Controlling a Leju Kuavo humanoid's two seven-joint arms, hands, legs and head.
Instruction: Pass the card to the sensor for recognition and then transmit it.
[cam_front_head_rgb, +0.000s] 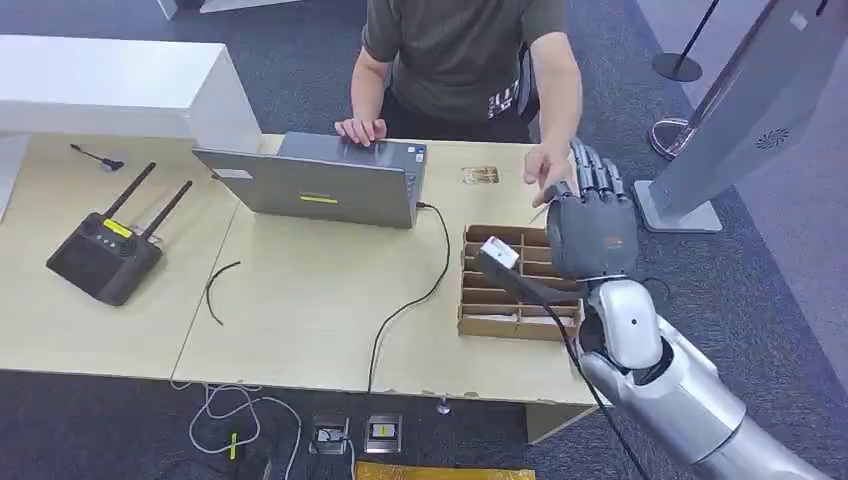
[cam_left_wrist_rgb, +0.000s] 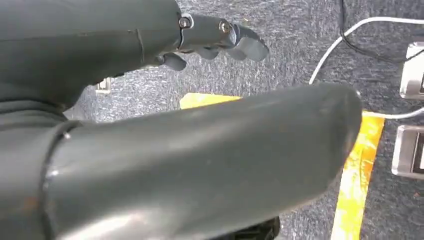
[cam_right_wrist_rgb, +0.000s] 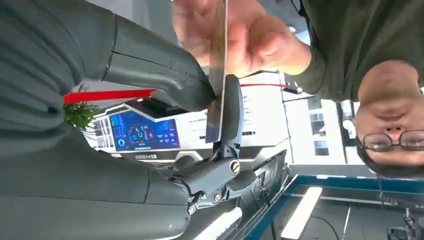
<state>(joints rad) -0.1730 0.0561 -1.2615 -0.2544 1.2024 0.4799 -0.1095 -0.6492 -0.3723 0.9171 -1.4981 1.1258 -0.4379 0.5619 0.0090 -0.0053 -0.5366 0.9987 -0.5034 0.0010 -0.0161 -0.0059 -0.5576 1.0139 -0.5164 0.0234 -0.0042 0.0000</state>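
Observation:
My right hand (cam_front_head_rgb: 592, 218) is raised over the table's right edge, above a cardboard divider box (cam_front_head_rgb: 500, 312). In the right wrist view a thin card (cam_right_wrist_rgb: 217, 70), seen edge-on, is pinched between my thumb (cam_right_wrist_rgb: 160, 75) and a finger (cam_right_wrist_rgb: 232, 107). A person's hand (cam_right_wrist_rgb: 240, 37) grips the card's far end; in the head view that hand (cam_front_head_rgb: 548, 168) reaches to my fingertips. My left hand (cam_left_wrist_rgb: 200, 150) hangs over the carpet, its fingers (cam_left_wrist_rgb: 220, 37) apart from the thumb and holding nothing.
The person sits behind the table, other hand on a grey laptop (cam_front_head_rgb: 320, 185). A small brown flat item (cam_front_head_rgb: 480, 176) lies beside the laptop. A black device with antennas (cam_front_head_rgb: 105, 255) sits at the left. A grey kiosk stand (cam_front_head_rgb: 740, 120) rises at the right.

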